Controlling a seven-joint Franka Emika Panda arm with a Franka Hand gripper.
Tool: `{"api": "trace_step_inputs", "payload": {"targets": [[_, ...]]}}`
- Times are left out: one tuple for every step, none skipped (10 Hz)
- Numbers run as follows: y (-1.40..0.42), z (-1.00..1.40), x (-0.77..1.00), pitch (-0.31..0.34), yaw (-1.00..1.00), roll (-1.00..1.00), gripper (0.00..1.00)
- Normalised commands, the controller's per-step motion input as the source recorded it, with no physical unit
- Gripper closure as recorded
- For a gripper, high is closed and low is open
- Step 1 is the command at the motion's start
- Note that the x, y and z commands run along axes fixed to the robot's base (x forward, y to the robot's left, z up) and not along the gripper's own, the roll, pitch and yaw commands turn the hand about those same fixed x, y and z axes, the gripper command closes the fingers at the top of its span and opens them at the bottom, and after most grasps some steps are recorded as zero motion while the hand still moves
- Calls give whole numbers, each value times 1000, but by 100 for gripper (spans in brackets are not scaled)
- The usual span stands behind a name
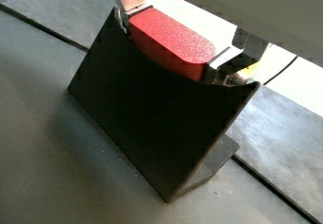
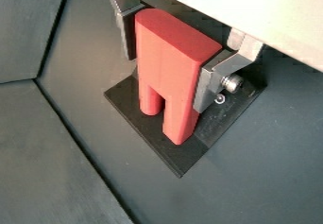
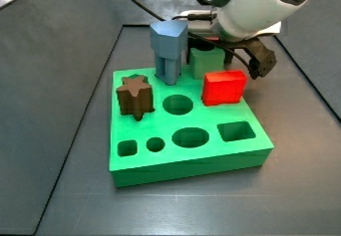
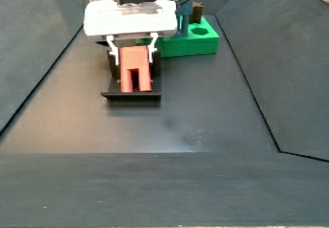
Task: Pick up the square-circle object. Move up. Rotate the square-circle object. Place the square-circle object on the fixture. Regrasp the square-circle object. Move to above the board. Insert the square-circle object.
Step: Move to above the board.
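Wrist view: gripper clamped on the red peg seated on the fixture, well away from the green board; placing apparently done, carry to board and insertion left.

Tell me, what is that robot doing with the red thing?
The robot's hand is down at the dark fixture, away from the green board. The red peg sits between its fingers and against the fixture, with its two legs pointing at the base plate. It seems to be setting the peg there or taking hold of it again. The board has open holes and already carries a red cube, a blue block and a brown star.
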Motion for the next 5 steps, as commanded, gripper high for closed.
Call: {"api": "trace_step_inputs", "payload": {"targets": [[-85,1000,-46,221,-269,70,100],[-83,1000,-49,229,-193,48,100],[-74,1000,-51,231,-81,4,100],[-73,1000,-51,236,-34,-13,100],[-72,1000,-48,240,45,-34,100]]}}
